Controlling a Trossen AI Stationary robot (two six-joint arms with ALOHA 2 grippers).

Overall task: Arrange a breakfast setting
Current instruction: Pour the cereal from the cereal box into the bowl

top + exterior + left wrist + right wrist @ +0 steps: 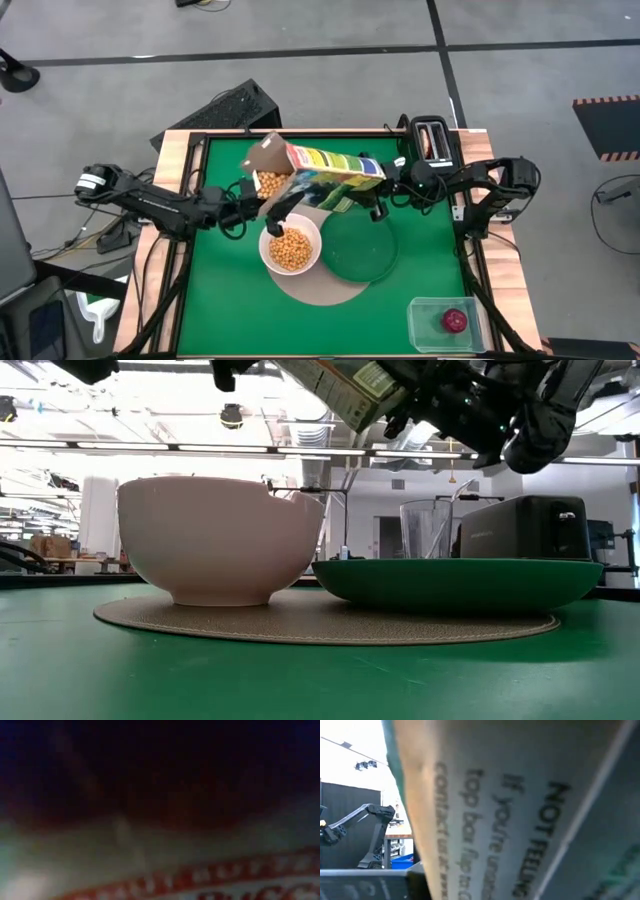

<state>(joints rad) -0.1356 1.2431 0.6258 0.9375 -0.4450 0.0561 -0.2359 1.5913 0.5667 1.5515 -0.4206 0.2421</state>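
The yellow-green cereal box [320, 175] hangs tilted above the table, its open end [265, 160] higher and over the white bowl [291, 248], which holds cereal. The bowl and the dark-green plate [358, 250] stand on the round tan mat [325, 288]. My left gripper [280, 205] is at the box's open end, my right gripper [378, 195] at its closed end; both are shut on it. The red fruit [455, 320] lies in the clear tub. Bagel and spoon are out of view. My left gripper holds the cereal box near its open end [290, 190], coming level from the table's left. One dark finger [283, 205] lies on the box's near side; the other is hidden by the box. The box is lifted clear, mouth tipped upward. My right gripper holds the box by its closed end [368, 183], coming from the table's right, as the low view [400, 400] also shows. The box hides the fingertips. The box is clear of the table, this end lower than the open end.
A black toaster [432, 140] stands at the far right of the table. The clear plastic tub [440, 325] sits at the near right corner. Bare green table surface [230, 310] lies to the near left of the mat.
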